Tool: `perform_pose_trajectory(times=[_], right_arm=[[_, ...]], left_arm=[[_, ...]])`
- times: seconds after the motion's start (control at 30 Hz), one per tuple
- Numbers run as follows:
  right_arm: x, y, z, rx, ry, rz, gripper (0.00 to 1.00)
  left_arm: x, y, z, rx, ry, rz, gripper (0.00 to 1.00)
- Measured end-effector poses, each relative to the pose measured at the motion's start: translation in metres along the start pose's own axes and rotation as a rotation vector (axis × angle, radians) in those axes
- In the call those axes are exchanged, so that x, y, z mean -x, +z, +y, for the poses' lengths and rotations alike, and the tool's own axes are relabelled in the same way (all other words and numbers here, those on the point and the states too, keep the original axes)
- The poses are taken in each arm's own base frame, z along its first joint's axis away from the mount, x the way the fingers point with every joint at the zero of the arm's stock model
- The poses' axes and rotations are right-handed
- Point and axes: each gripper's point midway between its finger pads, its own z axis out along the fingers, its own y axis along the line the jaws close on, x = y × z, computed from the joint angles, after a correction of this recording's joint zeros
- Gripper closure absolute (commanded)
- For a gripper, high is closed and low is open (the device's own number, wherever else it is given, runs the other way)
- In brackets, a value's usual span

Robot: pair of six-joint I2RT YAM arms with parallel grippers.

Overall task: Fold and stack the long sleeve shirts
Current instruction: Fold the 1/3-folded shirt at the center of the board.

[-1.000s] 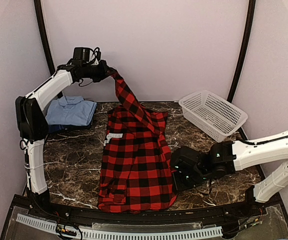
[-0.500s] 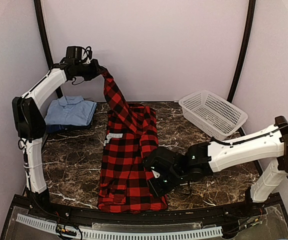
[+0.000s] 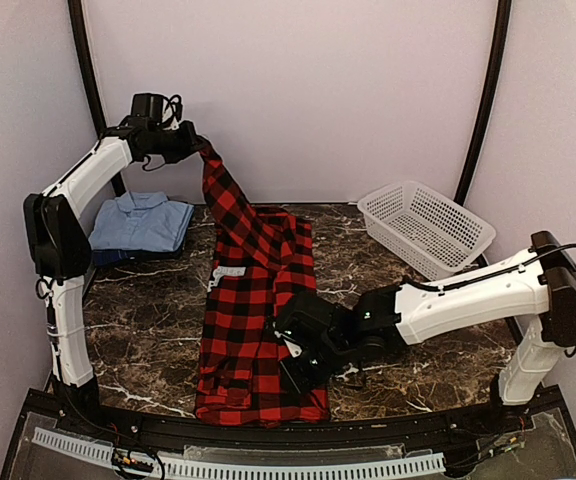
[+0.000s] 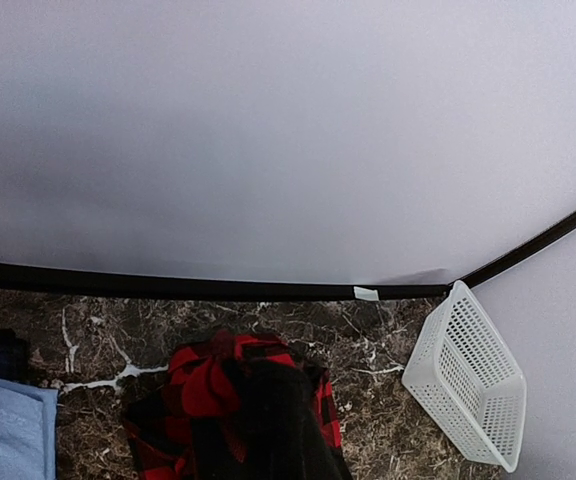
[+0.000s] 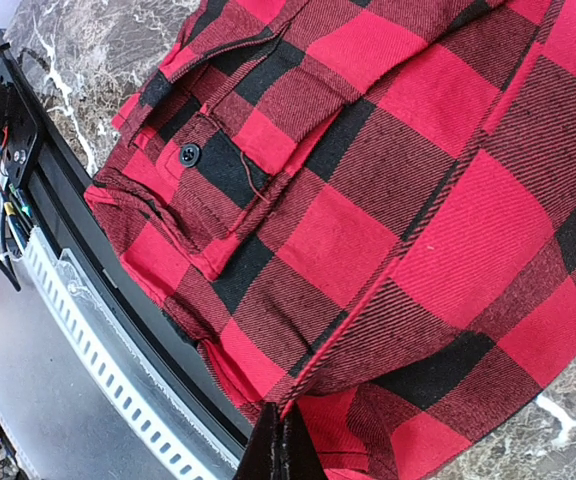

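The red-and-black flannel shirt (image 3: 248, 330) lies lengthwise down the middle of the bench (image 3: 138, 320), its hem at the bottom centre of the overhead view, close against the black rail at the near edge. One part of it, a sleeve or shoulder by the look, rises in a taut diagonal band to the upper left of the frame; there the left hand (image 3: 192, 147) is closed on it, high above the bench. The right hand (image 3: 298, 358), reaching in from the right of the frame to lower centre, is shut tight on the shirt's turned-over side edge; in its wrist view a seam runs straight into the closed fingers (image 5: 266, 465).

The main danger, as I judge it, is the two grips working against each other; if the raised hand pulls further while the low one drags sideways, the thin pinch on the edge may slip and the fold fall open, or the body may skew out of square. The hem sits so near the rail that a sideways drag could spill it over the edge. The raised band, let go carelessly, could drop onto the folded light blue shirt (image 3: 146, 222) at middle left and crumple it; the white basket (image 3: 426, 228) at right stands well apart and looks no threat.
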Motion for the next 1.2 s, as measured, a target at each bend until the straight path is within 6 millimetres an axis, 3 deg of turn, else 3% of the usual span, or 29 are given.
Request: perform_pose_trajectory(times=[0.2,0.43,0.6,1.0,1.1,1.2], right_arm=[[0.001,0.002,-0.002,0.011,0.009,0.012,1.0],[-0.001,0.007,-0.002,0.03,0.012,0.028,1.0],[-0.006,0.016,-0.003,0.032,0.008,0.052,1.0],[-0.003,0.02,0.0,0.077,-0.005,0.08,1.0],[-0.001,0.022,0.005,0.1,-0.02,0.086,0.89],[-0.003,0.025,0.006,0.111,-0.033,0.101,0.66]], left_arm=[[0.007,-0.011,-0.009,-0.022,0.022,-0.023,1.0],[0.023,-0.069,-0.04,-0.071,0.077,-0.113,1.0],[0.034,-0.092,-0.051,-0.075,0.114,-0.167,1.0],[-0.016,-0.064,-0.005,0.026,0.082,-0.054,1.0],[-0.025,-0.061,0.0,0.035,0.075,-0.035,1.0],[-0.03,-0.058,0.003,0.036,0.071,-0.021,1.0]])
